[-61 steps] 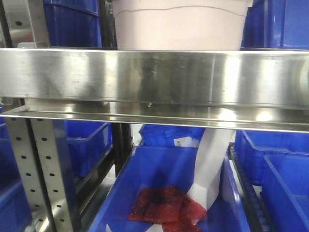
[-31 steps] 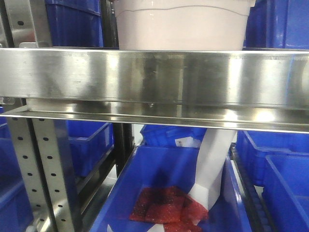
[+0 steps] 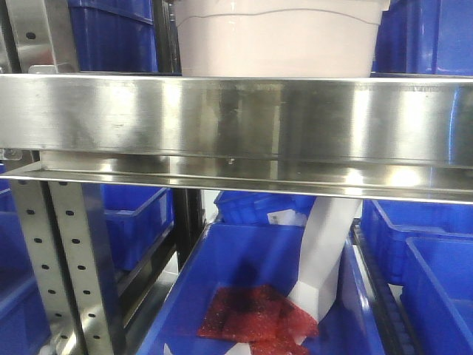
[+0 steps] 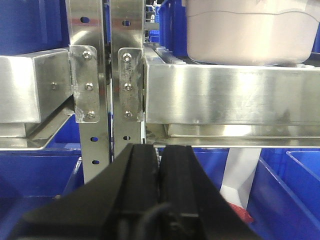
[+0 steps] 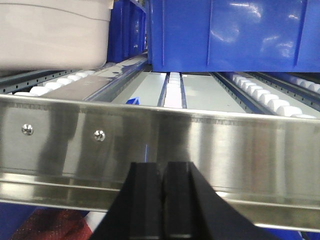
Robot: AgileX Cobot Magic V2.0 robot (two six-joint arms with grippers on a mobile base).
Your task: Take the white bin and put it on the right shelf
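Front-facing view has the white bin sitting up on the right shelf, right behind its steel front rail, blue crates beside it. Left gripper and right gripper both hang in front of the rail, jaws pressed together, pinching nothing.

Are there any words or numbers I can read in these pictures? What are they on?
No text can be read anywhere.
White bin: plain, no label showing.
Steel shelf rail: only reflections and screws, no markings.
Small white tag on a blue crate below the shelf: there may be print on it, but it is too small and blurred to read.
Red mesh bags: no writing visible.
Left tool and right tool: black, unmarked.
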